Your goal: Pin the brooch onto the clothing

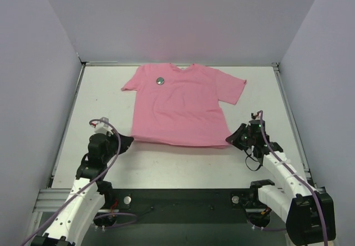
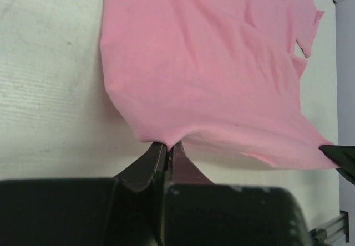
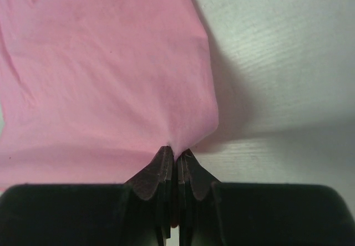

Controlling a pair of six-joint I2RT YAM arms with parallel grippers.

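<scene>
The pink T-shirt (image 1: 180,104) lies spread flat on the white table, neck toward the far wall. The brooch (image 1: 160,81), a tiny dark round disc, sits on the shirt near its left shoulder. My left gripper (image 1: 128,141) is shut on the shirt's near left hem corner; in the left wrist view its tips (image 2: 166,145) pinch the pink fabric (image 2: 211,63). My right gripper (image 1: 232,139) is shut on the near right hem corner; in the right wrist view its tips (image 3: 177,153) pinch the fabric (image 3: 111,74).
Grey walls enclose the table (image 1: 100,102) on the left, back and right. A metal rail (image 1: 166,193) runs along the near edge between the arm bases. Bare table shows on both sides of the shirt and in front of the hem.
</scene>
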